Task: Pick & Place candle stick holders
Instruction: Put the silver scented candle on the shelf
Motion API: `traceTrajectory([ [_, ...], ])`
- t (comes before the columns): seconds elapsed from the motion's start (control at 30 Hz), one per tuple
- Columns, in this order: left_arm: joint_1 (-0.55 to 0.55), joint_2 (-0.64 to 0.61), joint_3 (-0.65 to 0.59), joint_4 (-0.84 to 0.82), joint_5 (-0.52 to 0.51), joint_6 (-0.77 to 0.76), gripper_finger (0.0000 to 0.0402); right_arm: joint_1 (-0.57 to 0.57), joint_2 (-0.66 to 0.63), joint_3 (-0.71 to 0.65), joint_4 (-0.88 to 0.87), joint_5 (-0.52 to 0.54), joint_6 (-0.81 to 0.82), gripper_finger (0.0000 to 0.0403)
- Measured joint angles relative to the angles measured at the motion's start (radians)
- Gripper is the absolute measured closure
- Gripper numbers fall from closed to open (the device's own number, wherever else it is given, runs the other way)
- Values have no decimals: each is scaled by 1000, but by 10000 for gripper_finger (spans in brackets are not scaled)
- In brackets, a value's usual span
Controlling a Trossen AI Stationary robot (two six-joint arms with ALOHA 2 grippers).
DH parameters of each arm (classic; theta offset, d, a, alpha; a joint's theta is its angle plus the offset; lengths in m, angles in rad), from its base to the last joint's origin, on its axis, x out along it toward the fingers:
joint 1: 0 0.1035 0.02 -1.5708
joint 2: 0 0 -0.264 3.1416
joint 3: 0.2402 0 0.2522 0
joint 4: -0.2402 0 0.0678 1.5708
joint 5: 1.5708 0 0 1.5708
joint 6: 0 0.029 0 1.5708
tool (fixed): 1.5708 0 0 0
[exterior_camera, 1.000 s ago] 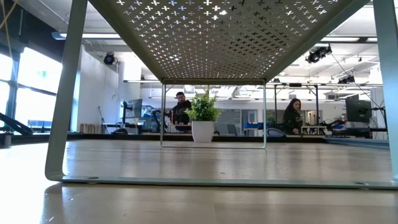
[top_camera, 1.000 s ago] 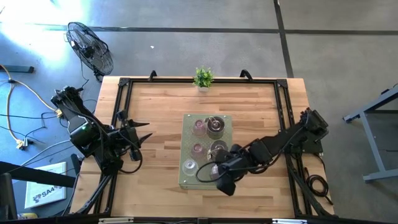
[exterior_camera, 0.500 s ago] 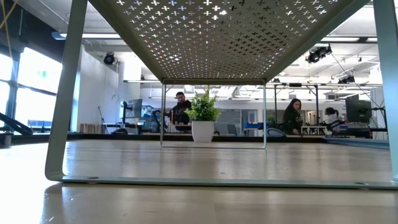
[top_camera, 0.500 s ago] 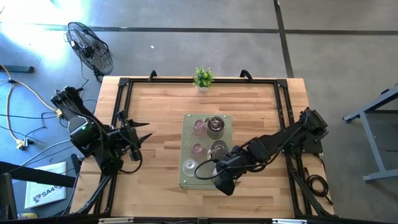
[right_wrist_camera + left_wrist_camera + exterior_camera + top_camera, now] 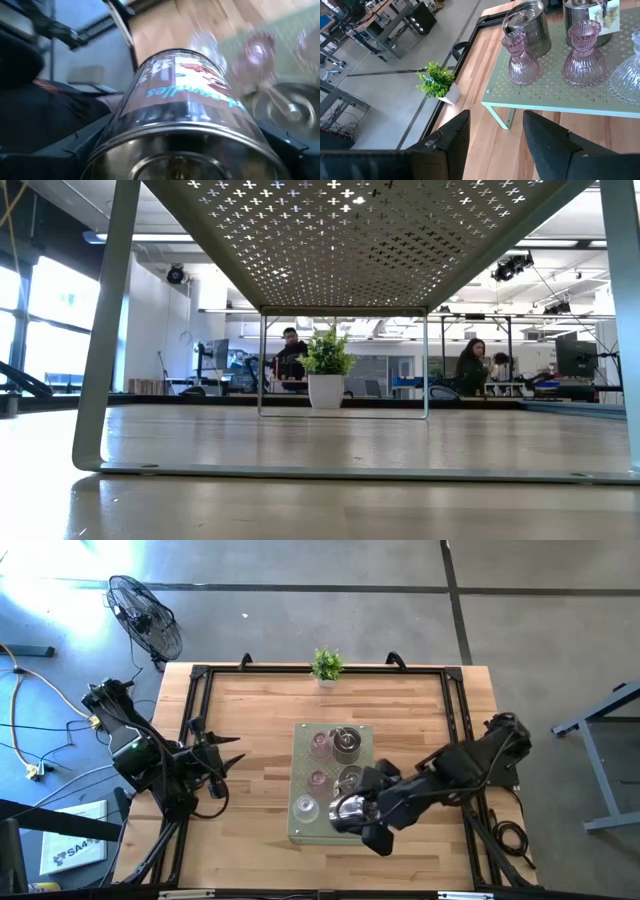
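Note:
A pale green perforated stand [image 5: 300, 832] sits mid-table. On it stand two pinkish glass holders [image 5: 320, 745] [image 5: 318, 780], two silvery tins [image 5: 346, 743] [image 5: 351, 778] and a clear glass holder [image 5: 305, 808]; several also show in the left wrist view [image 5: 522, 55]. My right gripper [image 5: 352, 814] is over the stand's near right part, shut on a silvery tin holder with a printed label [image 5: 185, 95]. My left gripper [image 5: 228, 753] waits open and empty to the left of the stand, pointing at it [image 5: 495, 135]. My right gripper pinches the labelled tin [image 5: 345, 810] between its two fingers, one on each side of the round wall [image 5: 115, 135]. The tin lies tipped on its side, label up, its round end toward the wrist camera. It is lifted clear of the stand.
A small green potted plant [image 5: 326, 665] stands at the table's far edge. A black frame [image 5: 200, 700] runs round the tabletop. Bare wood lies left and right of the stand. The low view looks under the stand [image 5: 350, 240]; people sit in the room beyond.
My right gripper has risen over the stand's near right part with the labelled tin. The tin has tipped, so that its shiny side now faces up. My left arm has kept still.

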State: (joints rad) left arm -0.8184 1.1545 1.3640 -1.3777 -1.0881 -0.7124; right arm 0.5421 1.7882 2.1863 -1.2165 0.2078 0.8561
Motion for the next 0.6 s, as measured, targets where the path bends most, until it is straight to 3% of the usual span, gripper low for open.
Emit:
traceTrajectory([
  [0.23,0,0,0,0,-9,0,224,-54,27,10,24,-48,-94,51],
  [0.4,0,0,0,1,-29,0,224,-117,107,17,108,-193,-187,51],
  [0.6,0,0,0,0,-22,0,224,-133,222,172,35,-233,-301,51],
])
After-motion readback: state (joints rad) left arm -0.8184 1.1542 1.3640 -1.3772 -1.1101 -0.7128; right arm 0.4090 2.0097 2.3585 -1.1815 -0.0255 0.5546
